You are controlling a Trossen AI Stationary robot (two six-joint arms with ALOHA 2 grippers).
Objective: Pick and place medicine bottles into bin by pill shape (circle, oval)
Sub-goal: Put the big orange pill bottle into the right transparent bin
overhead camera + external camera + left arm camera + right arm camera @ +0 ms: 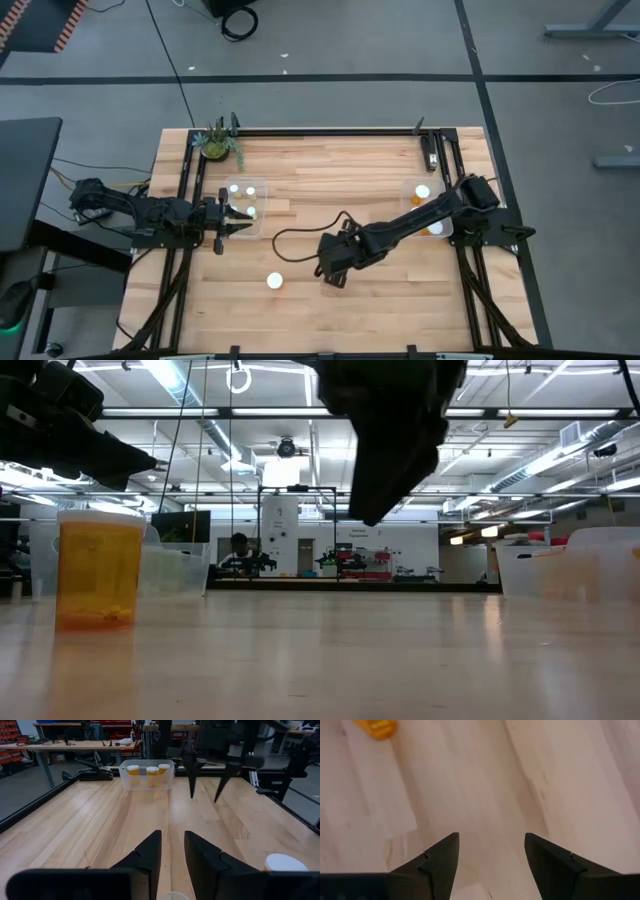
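Observation:
One medicine bottle with a white cap and an orange body stands upright on its base on the wood table; it also shows in the low view and at the edge of the right wrist view. My right gripper hangs open and empty, fingers down, above bare wood just right of that bottle. My left gripper is at the near side of the left clear bin, its fingers a little apart and empty. White-capped bottles stand in that bin.
A second clear bin at the right holds bottles, and it shows in the left wrist view. A green potted plant stands at the far left corner. A black cable loops from my right arm's wrist, above the table. Black rails frame the table.

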